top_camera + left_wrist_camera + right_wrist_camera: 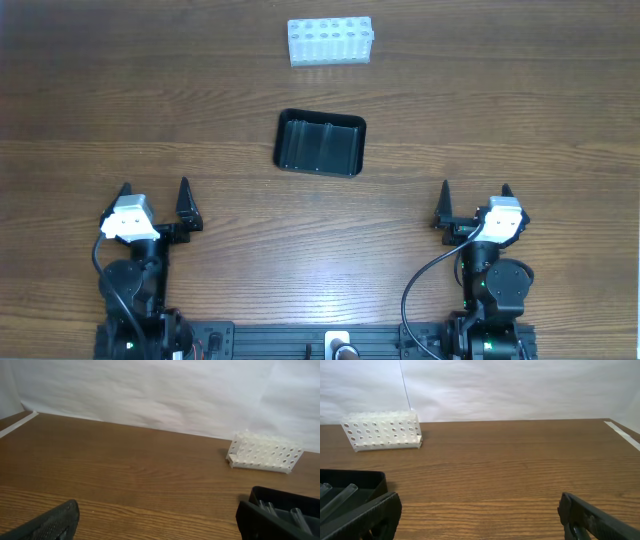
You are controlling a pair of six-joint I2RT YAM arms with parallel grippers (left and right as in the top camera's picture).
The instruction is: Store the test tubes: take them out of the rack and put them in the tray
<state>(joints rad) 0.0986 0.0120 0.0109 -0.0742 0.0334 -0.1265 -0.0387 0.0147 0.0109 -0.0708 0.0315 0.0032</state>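
Note:
A white perforated test tube rack (331,42) stands at the far middle of the wooden table; it also shows in the wrist views (263,452) (382,431). Nearer to me lies a black tray (321,143) with clear test tubes (337,499) lying in it, its corner showing in both wrist views (285,501) (350,480). My left gripper (155,203) rests open near the front left, well away from the tray. My right gripper (475,203) rests open near the front right, likewise apart from tray and rack. Nothing sits between either pair of fingers.
The brown wooden table (500,110) spreads wide around the tray and rack. A white wall (150,390) rises behind the table's far edge. Both arm bases (330,340) stand along the front edge.

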